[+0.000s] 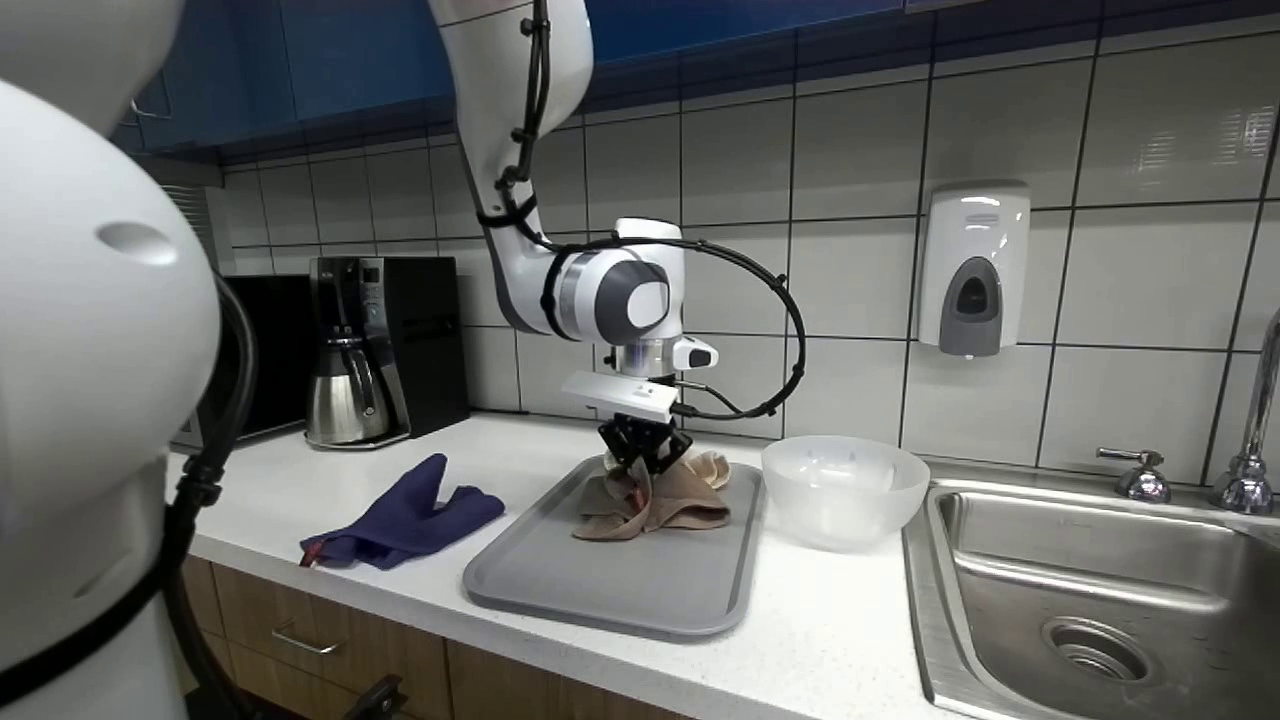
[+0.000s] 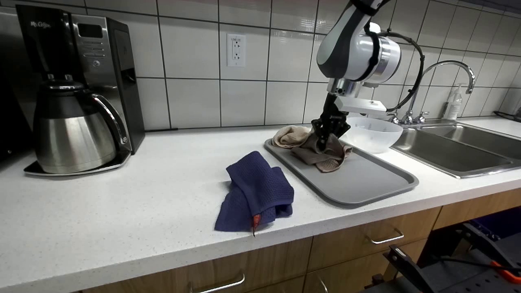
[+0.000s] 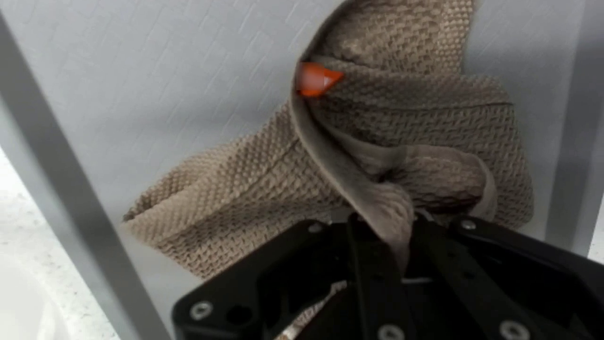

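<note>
While the tool [image 3: 392, 227] pinched the brown dish towel [image 3: 255, 198] on the gray tray [image 3: 188, 71], grasping seemed the current step — the next move needing a steady hold.

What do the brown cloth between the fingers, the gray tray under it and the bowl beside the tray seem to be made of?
Brown cloth: matte woven fabric, perhaps cotton; the wrist view shows coarse weave and soft folds.
Gray tray: likely molded plastic, dull, with a fine pattern and rounded corners.
Bowl: probably frosted plastic, hazily translucent; glass can't be ruled out.
</note>
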Robot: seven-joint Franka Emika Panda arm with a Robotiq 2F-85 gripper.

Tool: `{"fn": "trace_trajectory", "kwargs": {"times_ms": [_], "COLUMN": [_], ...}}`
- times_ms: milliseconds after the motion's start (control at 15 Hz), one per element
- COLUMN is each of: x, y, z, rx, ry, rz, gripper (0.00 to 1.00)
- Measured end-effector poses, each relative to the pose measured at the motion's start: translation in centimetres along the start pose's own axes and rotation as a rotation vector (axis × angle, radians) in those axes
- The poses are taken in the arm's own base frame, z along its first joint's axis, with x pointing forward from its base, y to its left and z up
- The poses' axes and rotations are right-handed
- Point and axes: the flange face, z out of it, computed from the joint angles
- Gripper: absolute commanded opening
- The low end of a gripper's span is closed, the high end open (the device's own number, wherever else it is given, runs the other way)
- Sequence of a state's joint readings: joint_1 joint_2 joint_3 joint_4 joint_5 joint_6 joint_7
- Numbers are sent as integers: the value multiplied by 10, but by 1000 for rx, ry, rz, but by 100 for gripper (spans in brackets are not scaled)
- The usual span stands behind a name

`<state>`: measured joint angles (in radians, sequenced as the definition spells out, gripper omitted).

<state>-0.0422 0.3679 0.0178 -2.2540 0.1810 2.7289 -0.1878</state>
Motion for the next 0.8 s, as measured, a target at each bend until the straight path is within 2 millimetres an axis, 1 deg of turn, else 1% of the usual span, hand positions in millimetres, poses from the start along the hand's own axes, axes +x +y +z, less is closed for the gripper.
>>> {"fn": "trace_trajectory", "kwargs": {"times_ms": [267, 467, 800], "x": [-2, -7, -17], "y": [-2, -6, -20], "z": [-16, -29, -51], "rx": [-1, -2, -1], "ry": [23, 39, 68], "rz": [-3, -9, -34], "gripper": [1, 1, 1]}}
